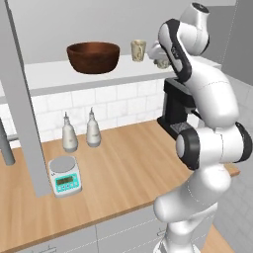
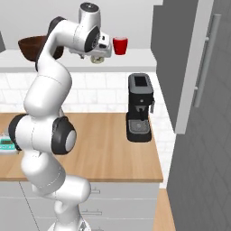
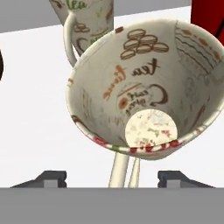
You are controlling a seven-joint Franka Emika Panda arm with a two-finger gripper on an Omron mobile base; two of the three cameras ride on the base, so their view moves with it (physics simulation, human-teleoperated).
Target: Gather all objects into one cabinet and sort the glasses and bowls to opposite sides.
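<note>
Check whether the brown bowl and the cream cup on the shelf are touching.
Apart. The left base view shows a strip of bare shelf between the bowl and the cup.

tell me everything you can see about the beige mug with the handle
The beige mug looks ceramic, cream, printed inside with brown tea lettering and macarons, with a red, white and green striped rim. It flares wide from a small round base, and a looped handle shows. It stands on the white cabinet shelf, right under the pincer, whose fingers stand apart on either side of it, with no contact visible.
</note>
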